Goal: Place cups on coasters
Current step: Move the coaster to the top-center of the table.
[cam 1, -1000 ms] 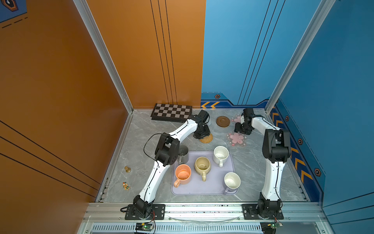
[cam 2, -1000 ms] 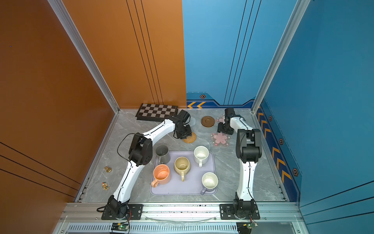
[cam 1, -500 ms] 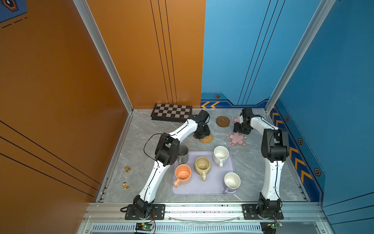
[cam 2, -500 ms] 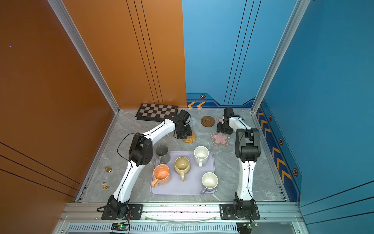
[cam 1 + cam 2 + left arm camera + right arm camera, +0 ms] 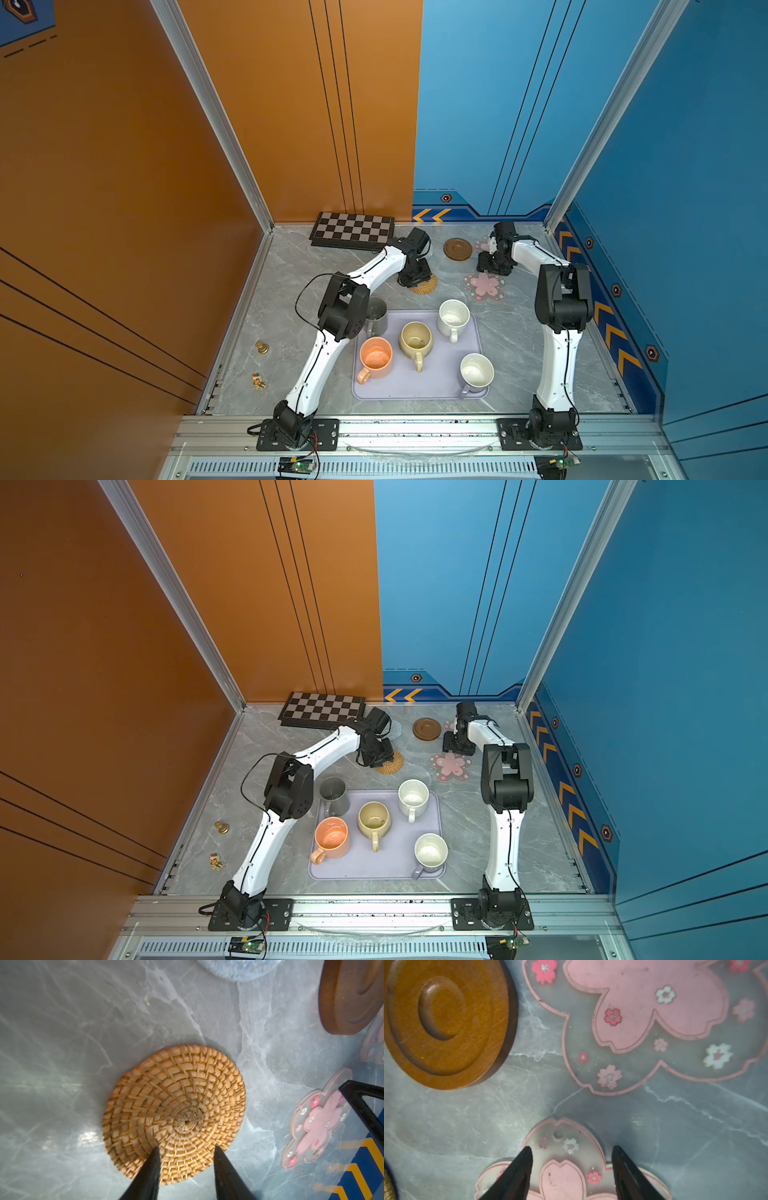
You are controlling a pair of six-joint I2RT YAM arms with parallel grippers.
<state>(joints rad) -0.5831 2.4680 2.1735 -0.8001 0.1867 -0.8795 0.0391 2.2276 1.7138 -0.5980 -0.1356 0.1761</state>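
While left gripper (image 5: 187,1150) hangs jaws apart over the rattan coaster (image 5: 176,1088) and right gripper (image 5: 571,1148) likewise over a flower coaster (image 5: 562,1181), left wrist (image 5: 376,723) partly hides what's probably the blue coaster (image 5: 395,729)

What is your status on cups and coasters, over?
Left gripper open over rattan coaster. Right gripper open over nearer pink flower coaster. No mug on any coaster. Nothing in the way.

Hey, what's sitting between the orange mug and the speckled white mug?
The beige mug stands directly between them on the tray. Both top views show it.
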